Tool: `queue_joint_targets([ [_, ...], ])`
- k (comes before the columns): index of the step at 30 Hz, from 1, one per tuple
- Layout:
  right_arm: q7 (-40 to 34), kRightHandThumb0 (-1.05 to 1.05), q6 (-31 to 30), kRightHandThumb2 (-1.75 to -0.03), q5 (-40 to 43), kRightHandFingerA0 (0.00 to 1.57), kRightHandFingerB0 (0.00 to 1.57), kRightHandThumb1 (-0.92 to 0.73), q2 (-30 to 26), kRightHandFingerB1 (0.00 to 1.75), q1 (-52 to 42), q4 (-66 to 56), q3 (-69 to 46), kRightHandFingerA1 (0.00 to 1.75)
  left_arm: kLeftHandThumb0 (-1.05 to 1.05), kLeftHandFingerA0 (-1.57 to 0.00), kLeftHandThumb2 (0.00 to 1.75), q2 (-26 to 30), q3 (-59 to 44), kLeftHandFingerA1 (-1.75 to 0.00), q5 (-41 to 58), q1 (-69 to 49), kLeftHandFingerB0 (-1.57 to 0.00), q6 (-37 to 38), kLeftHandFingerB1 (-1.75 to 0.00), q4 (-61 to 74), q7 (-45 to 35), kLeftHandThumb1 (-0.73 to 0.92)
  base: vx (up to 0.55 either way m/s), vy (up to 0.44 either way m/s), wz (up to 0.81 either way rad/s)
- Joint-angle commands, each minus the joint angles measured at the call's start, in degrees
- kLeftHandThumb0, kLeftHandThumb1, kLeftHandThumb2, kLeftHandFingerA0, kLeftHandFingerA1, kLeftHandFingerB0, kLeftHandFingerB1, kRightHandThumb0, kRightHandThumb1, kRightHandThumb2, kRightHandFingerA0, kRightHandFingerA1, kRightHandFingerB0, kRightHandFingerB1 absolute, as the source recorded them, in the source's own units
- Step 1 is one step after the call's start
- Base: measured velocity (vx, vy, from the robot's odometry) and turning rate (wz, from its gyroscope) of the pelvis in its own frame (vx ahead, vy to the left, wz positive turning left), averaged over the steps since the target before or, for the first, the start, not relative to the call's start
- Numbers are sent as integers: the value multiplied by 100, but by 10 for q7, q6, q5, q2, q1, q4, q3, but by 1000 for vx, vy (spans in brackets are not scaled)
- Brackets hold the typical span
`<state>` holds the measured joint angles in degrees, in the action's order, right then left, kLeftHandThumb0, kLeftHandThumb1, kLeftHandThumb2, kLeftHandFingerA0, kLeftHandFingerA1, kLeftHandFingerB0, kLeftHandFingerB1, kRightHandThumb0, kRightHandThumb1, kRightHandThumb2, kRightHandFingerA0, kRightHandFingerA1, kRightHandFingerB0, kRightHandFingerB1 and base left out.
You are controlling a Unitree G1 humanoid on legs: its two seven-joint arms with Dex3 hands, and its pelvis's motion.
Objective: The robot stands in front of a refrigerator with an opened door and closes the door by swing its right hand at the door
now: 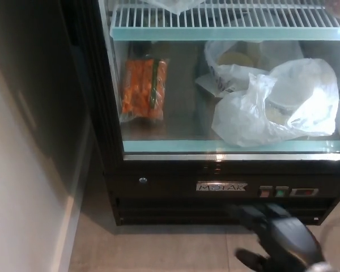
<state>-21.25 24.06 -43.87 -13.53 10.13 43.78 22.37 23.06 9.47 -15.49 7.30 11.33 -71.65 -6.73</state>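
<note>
1. Head camera is pointed down at the lower part of the refrigerator [158, 192], which is a black display-type unit. You can see straight in to the food, and I honestly can't tell whether there's glass in front of it, so I can't say where the door is or whether it's shut.
2. The right hand [280, 241] is way down in the bottom-right corner, low in front of the dark base panel, over the tiled floor [158, 249]. It's blurry and partly cut off by the edge. It's not holding anything that I can see, but I can't tell how far apart the fingers are.
3. Left hand doesn't show at all.
4. Inside, a bag of carrots [143, 89] leans against the left wall on the bottom shelf [175, 145].
5. To the right of it sit white plastic bags [283, 105], bunched up and filling most of that side.
6. A white wire rack [226, 20] runs across the top of the view.
7. The base panel has a small nameplate [221, 187], with a couple of little switches [273, 191] just beside it.
8. A pale wall [22, 187] takes up the left side.
</note>
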Motion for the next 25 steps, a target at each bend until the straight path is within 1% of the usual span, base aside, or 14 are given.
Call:
queue_joint_targets([
  [1, 11, -74, -21, -67, 166, 27, 27, -87, 1, 30, -54, 204, -139, 32, -49, -37, 95, 9, 3, -61, -8, -21, -26, 12, -53, -6, 6, 58, 0, 0, 0],
  [3, 31, -75, -46, -67, 178, 26, 27, -88, -8, 30, -58, 261, -171, 32, -49, -34, 94, 7, 6, -59, -10, -29, -26, 10, -52, -4, 10, 58, 0, 0, 0],
  [4, 40, -74, -57, -67, 188, 28, 29, -87, -10, 31, -59, 273, -185, 32, -48, -33, 93, 7, 5, -58, -9, -28, -25, 10, -51, -5, 10, 57, 0, 0, 0],
  [6, 61, -72, -78, -67, 205, 26, 26, -86, -11, 29, -57, 290, -212, 31, -48, -34, 93, 6, 4, -58, -8, -27, -25, 9, -51, -5, 10, 57, 0, 0, 0],
  [7, 77, -72, -92, -67, 213, 26, 26, -86, -12, 29, -55, 301, -229, 31, -48, -34, 93, 5, 4, -58, -7, -28, -25, 8, -51, -5, 10, 57, 0, 0, 0],
  [9, 81, -72, -93, -67, 212, 26, 26, -86, -11, 29, -53, 306, -237, 31, -48, -34, 93, 5, 4, -58, -7, -28, -25, 8, -51, -4, 10, 57, 0, 0, 0],
  [11, 91, -70, -115, -66, 223, 28, 29, -84, -9, 31, -55, 318, -261, 31, -48, -32, 93, 1, 1, -59, -3, -35, -25, 7, -52, -6, 10, 57, 0, 0, 0],
  [12, 104, -72, -133, -66, 220, 26, 25, -83, -11, 29, -55, 324, -264, 32, -48, -32, 93, 0, 1, -59, -3, -37, -24, 7, -51, -7, 9, 57, 0, 0, 0],
  [13, 109, -72, -139, -66, 217, 26, 25, -83, -11, 29, -54, 327, -265, 32, -48, -32, 93, -1, 1, -59, -3, -39, -24, 7, -51, -8, 9, 57, 0, 0, 0],
  [16, 112, -72, -140, -66, 214, 26, 25, -83, -11, 29, -53, 329, -270, 32, -48, -32, 93, -1, 1, -59, -3, -41, -24, 7, -51, -8, 9, 57, 0, 0, 0],
  [17, 125, -66, -159, -65, 211, 27, 24, -82, -10, 30, -50, 334, -268, 33, -51, -35, 95, 0, 3, -61, -6, -41, -25, 8, -52, -8, 12, 58, 0, 0, 0],
  [19, 144, -66, -186, -65, 208, 27, 24, -82, -10, 30, -44, 340, -263, 33, -51, -35, 95, 1, 7, -61, -10, -42, -25, 10, -52, -9, 16, 58, 0, 0, 0],
  [23, 165, -67, -194, -64, 213, 28, 23, -82, -12, 30, -43, 338, -259, 34, -51, -35, 95, 2, 10, -61, -11, -38, -26, 13, -53, -10, 18, 58, 0, 0, 0],
  [25, 174, -66, -193, -65, 214, 29, 24, -83, -13, 30, -42, 337, -255, 34, -46, -38, 97, 1, 4, -64, -4, -38, -24, 13, -53, -8, 14, 57, 0, 0, 0],
])
